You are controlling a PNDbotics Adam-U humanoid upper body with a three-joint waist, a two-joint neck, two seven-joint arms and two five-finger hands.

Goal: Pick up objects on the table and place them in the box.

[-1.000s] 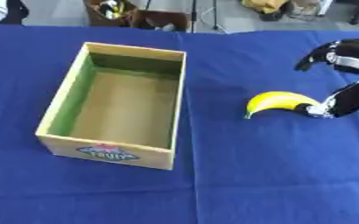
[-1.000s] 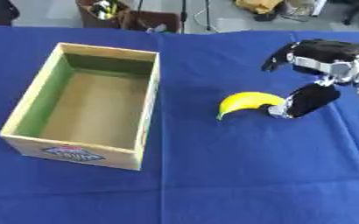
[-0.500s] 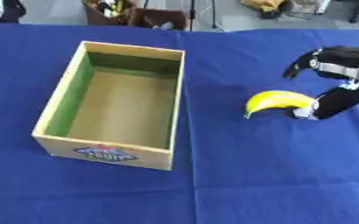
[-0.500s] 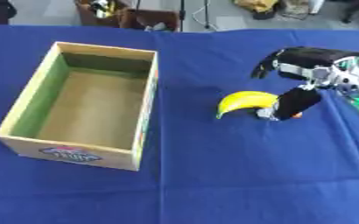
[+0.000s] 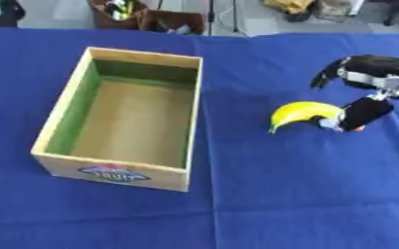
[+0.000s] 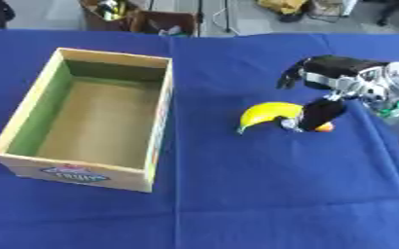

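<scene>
An open cardboard box (image 5: 192,106) with a green inner wall and a printed label on its front stands left of centre on the blue cloth; nothing lies inside it. A yellow banana (image 6: 267,113) lies curved on the cloth to the right of the box. My right hand (image 6: 343,75) comes in from the right and hovers over the banana's right end. Its fingers (image 6: 292,78) point left above the fruit, and its thumb (image 6: 320,114) reaches down against the banana's right tip. A small orange spot (image 6: 325,128) shows beside the thumb. My left hand is out of sight.
The blue cloth (image 5: 280,194) covers the whole table, with a crease running down its middle. Beyond the far edge stand brown boxes (image 5: 165,19) and stand legs on the floor. Bare cloth lies in front of the box and the banana.
My right hand has come down and a little to the left, closing in on the banana's right end. The banana and the box have stayed in place.
</scene>
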